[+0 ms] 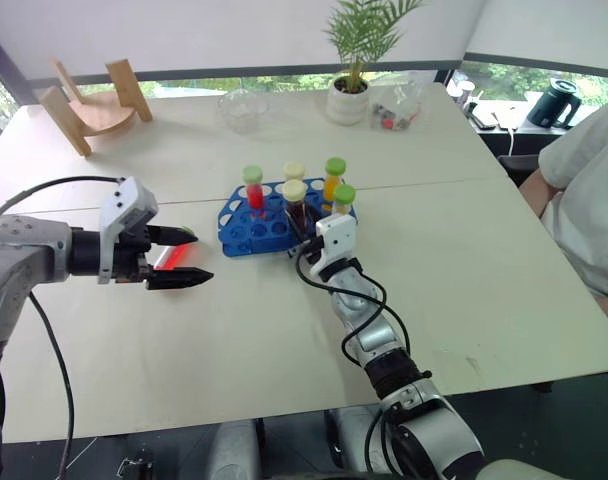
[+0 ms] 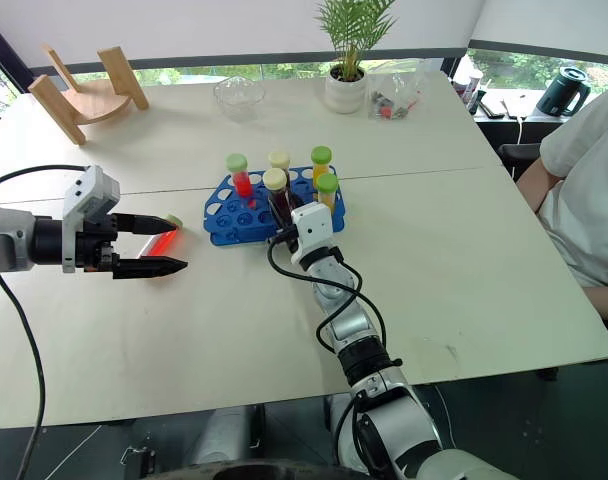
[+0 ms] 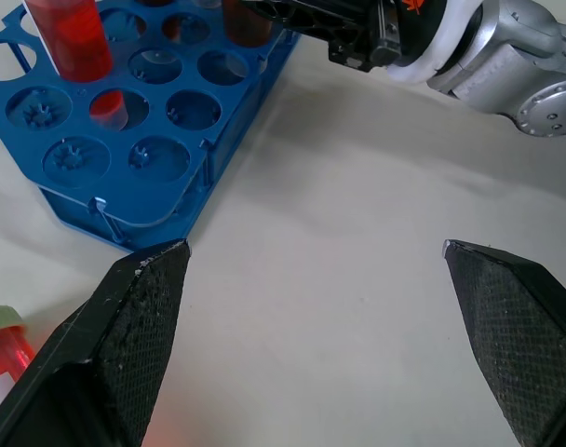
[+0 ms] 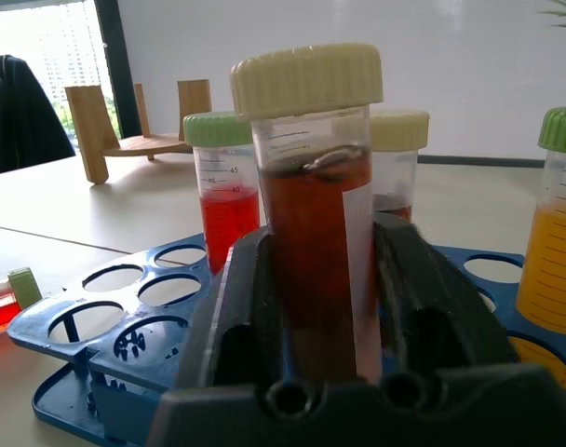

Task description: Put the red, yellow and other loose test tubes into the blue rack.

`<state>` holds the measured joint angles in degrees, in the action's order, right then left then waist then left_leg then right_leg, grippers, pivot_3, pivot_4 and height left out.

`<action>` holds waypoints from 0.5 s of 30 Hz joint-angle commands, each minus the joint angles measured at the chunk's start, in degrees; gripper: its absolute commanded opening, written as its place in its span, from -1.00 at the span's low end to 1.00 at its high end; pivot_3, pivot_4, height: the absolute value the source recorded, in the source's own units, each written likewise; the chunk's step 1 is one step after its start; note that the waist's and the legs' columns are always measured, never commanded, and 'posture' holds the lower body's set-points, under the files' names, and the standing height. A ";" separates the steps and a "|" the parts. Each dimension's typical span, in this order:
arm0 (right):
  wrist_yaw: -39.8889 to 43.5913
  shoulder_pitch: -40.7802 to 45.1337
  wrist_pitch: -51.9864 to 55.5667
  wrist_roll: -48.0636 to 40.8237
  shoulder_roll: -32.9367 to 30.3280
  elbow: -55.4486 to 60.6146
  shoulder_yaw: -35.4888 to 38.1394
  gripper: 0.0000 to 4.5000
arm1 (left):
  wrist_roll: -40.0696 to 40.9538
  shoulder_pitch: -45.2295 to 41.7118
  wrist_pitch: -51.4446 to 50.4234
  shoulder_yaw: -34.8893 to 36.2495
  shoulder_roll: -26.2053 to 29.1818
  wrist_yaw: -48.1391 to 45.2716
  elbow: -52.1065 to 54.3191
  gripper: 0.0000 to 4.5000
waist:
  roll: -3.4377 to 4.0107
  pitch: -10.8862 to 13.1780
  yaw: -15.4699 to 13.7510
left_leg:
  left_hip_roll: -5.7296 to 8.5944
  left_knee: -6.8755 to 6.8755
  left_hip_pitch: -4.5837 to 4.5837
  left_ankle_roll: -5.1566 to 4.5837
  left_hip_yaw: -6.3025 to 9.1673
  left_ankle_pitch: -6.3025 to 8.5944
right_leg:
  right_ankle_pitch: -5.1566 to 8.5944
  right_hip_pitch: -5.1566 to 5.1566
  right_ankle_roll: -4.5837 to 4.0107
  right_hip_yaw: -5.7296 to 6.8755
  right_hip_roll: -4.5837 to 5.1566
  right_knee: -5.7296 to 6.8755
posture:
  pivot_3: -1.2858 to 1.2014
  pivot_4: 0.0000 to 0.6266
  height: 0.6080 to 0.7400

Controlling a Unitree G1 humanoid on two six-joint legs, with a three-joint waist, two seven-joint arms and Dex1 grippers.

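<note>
Brown tube between the right fingers at the blue rack; red tube loose on the table by the left gripper
Head views: the blue rack stands mid-table holding capped tubes; the right gripper is at its near edge with the cream-capped brown tube upright between its fingers, and the left gripper hovers wide apart and empty left of the rack, over a red tube lying on the table. Left wrist view: both fingertips spread wide, nothing between them, rack corner just ahead, green cap of the lying red tube beside one finger. Right wrist view: fingers flank the brown tube on both sides, slightly parted; whether they still press it I cannot tell
</note>
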<state>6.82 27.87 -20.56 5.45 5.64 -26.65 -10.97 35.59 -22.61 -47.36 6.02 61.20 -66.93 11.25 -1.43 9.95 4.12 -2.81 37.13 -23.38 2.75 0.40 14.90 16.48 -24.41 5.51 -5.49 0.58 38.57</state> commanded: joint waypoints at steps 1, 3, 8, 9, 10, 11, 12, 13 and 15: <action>-0.28 -0.06 -1.22 0.30 0.63 3.74 -0.49 0.44 | 0.11 -0.03 0.13 1.63 0.54 0.37 0.42 1.00 | 0.00 0.00 0.00 | 0.00 0.00 0.00 0.00 0.00 0.00 | 0.00 0.00 0.00 0.00 0.00 0.00 | 0.03 -0.52 1.00; -0.13 -0.59 -0.59 0.49 0.55 5.74 -0.83 0.96 | 0.06 0.10 0.26 1.82 0.46 0.57 0.21 1.00 | 0.00 0.00 -0.02 | 0.00 -0.01 0.00 0.00 0.00 0.00 | 0.00 0.00 0.00 0.00 0.00 0.00 | 0.03 -0.52 1.00; 2.37 -1.04 1.73 -0.12 0.06 12.24 -2.31 0.96 | -0.24 -0.20 -0.16 2.93 -0.14 3.26 -0.69 1.00 | 0.00 0.00 -0.03 | 0.00 0.00 0.00 0.00 0.01 0.00 | 0.00 0.00 0.00 0.00 0.00 0.02 | 0.03 -0.52 1.00; 3.78 -1.05 3.57 -0.81 -0.43 16.65 -2.73 0.96 | -0.93 -0.88 -1.35 3.02 0.06 5.14 -1.40 1.00 | 0.01 0.00 -0.05 | 0.00 0.00 0.00 0.00 0.01 0.00 | 0.00 0.00 0.00 0.00 0.00 0.02 | 0.03 -0.52 1.00; 4.72 -1.08 5.01 -1.22 -0.72 19.77 -3.05 0.96 | -1.42 -1.31 -2.11 3.05 0.29 6.43 -1.98 1.00 | 0.01 0.00 -0.08 | 0.00 0.00 0.00 0.00 0.01 0.00 | 0.00 0.00 0.00 0.00 0.00 0.02 | 0.03 -0.52 1.00; 6.30 -1.07 7.51 -2.18 -1.60 24.37 -3.16 0.96 | -1.45 -2.11 -2.54 3.67 0.35 7.55 -2.64 1.00 | 0.01 0.01 -0.10 | 0.00 0.01 -0.01 0.00 0.02 0.00 | 0.00 -0.02 0.00 0.00 0.00 0.04 | 0.03 -0.52 1.00; 8.44 -0.88 11.26 -3.74 -2.99 29.68 -3.02 0.96 | -1.15 -3.34 -3.77 4.30 0.85 8.34 -3.54 1.00 | 0.01 0.01 -0.12 | 0.00 0.01 -0.01 0.00 0.03 0.00 | 0.00 -0.02 0.00 0.00 0.00 0.05 | 0.03 -0.52 1.00; 10.31 -0.68 14.72 -5.10 -4.30 33.85 -2.93 0.96 | -1.13 -4.36 -4.65 4.46 1.56 8.63 -4.41 1.00 | -0.01 0.00 -0.15 | 0.00 0.02 -0.02 0.00 0.04 0.00 | 0.00 -0.03 0.00 0.01 0.00 0.07 | 0.03 -0.52 1.00; 14.23 0.59 23.16 -9.25 -7.94 42.02 -1.61 0.96 | -3.17 -6.83 -4.40 3.74 3.73 8.77 -7.34 1.00 | -0.02 -0.01 -0.28 | 0.00 0.06 -0.03 0.00 0.06 0.00 | 0.00 -0.03 0.00 0.03 0.00 0.08 | 0.03 -0.52 1.00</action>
<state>18.21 26.96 -2.73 -0.28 -1.12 8.06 -13.96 33.93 -27.27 -51.87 7.57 62.48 -58.57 4.98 -1.46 9.94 3.84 -2.80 37.23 -23.42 2.75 0.47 14.90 16.48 -24.44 5.51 -5.45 0.59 38.67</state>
